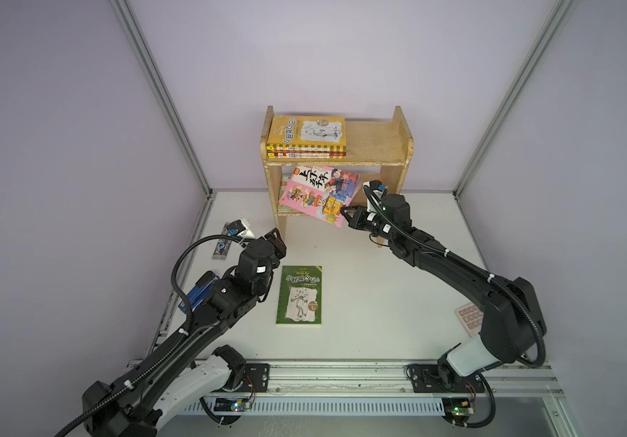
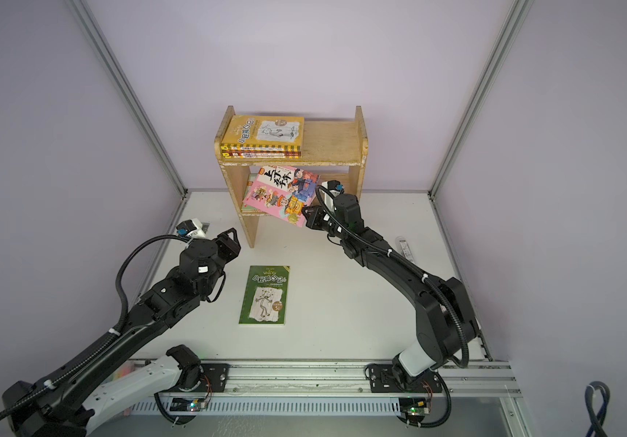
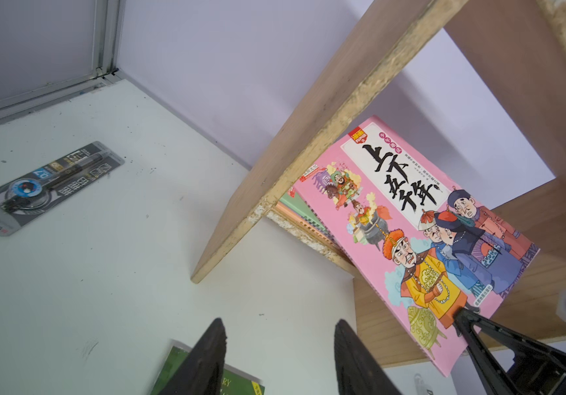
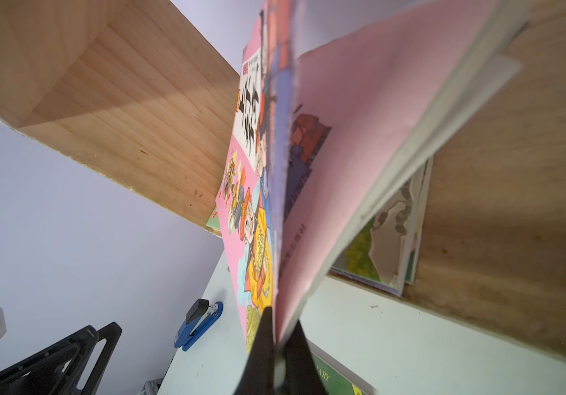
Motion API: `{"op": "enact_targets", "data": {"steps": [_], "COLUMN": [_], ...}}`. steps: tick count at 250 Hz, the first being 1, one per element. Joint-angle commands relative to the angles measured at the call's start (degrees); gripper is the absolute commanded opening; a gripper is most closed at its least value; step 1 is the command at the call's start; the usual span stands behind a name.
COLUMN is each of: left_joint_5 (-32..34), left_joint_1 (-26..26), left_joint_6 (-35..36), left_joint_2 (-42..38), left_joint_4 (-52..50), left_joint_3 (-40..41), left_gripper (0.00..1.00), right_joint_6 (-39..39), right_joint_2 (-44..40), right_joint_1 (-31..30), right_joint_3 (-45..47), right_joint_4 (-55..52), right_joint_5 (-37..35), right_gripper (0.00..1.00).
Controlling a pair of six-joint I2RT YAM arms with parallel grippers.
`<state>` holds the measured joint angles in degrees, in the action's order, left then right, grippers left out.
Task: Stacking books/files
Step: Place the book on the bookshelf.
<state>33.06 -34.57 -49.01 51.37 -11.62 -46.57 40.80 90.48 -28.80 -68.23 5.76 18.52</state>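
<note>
Firstly, right gripper (image 1: 344, 212): pinched tight on the near lower corner of the pink cartoon book (image 1: 315, 193), plain in both top views and both wrist views. Book held tilted, far end poked into the lower compartment of the wooden shelf (image 1: 374, 149), just above a few thin books (image 3: 293, 207) lying flat on the lower board; touching them or not, cannot tell. Cover parted a little from the page block in the right wrist view.

Next, left gripper (image 3: 279, 323): jaws spread, nothing between them, hanging over the table (image 1: 372, 302) near the shelf's left leg, well apart from the pink cartoon book. Just beside it, green book (image 1: 299, 295) with a stick-boy sketch, flat on the table, face up, alone.

Up on the shelf's top board, yellow book (image 1: 306, 132) with the same kind of sketch, topmost of a small flat stack pushed to the left side, reddish spines beneath.

Further out: blue stapler (image 1: 198, 295) and pen pack (image 1: 223, 246) by the table's left edge, partly behind the left arm; calculator (image 1: 469, 319) at the right, half hidden by the right arm
</note>
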Motion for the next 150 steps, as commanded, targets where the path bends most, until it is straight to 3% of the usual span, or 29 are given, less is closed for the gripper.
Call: {"op": "enact_targets", "data": {"steps": [1, 45, 150], "left_joint_5": [-0.8, -1.4, -3.5], "left_joint_1": [0.7, 1.3, 1.5], "left_joint_6": [2.1, 2.7, 2.7], "left_joint_2": [-1.9, -3.4, -2.7], "left_joint_4": [-5.8, -6.5, -6.2], "left_joint_3": [0.3, 0.7, 1.5], "left_gripper": [0.60, 0.65, 0.66], "right_joint_6": [-1.3, -1.3, -2.1], "right_joint_2": [1.3, 2.8, 3.5], "right_joint_1": [0.3, 0.6, 0.8], "right_joint_3": [-1.7, -2.8, -3.5], "right_joint_4": [-2.2, -3.6, -5.7], "right_joint_5": [1.3, 0.8, -2.2], "right_gripper": [0.09, 0.15, 0.52]}}
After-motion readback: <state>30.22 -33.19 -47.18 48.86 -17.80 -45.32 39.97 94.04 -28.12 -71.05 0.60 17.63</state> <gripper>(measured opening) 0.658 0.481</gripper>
